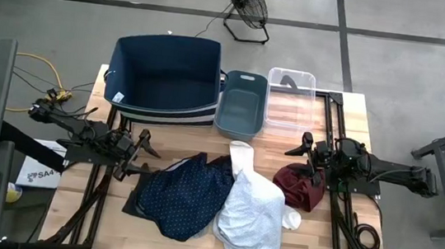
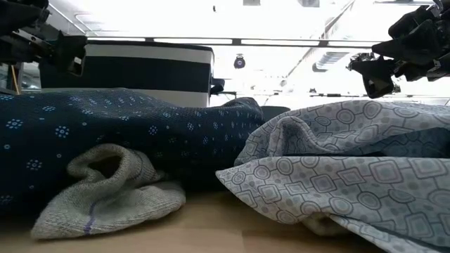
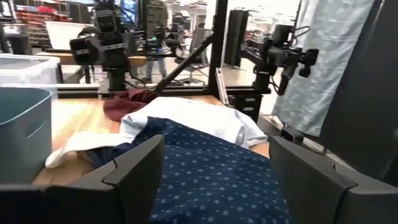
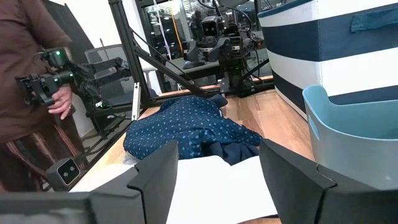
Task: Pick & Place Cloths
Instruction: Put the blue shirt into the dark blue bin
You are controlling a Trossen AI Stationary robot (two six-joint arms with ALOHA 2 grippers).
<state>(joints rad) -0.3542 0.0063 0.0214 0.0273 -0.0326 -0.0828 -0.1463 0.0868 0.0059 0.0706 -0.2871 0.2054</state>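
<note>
The left gripper (image 1: 142, 151) hovers with spread fingers, empty, the navy dotted garment (image 1: 184, 193) just ahead. Beyond lies the pale patterned shirt (image 1: 252, 217). The right gripper (image 1: 306, 151) hangs spread, empty, over the maroon garment (image 1: 297, 187).

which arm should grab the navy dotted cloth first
Left, most likely. The left claw hangs open beside the navy dotted cloth, looking straight over it. The right claw sits above the maroon cloth, with the pale shirt in between.
</note>
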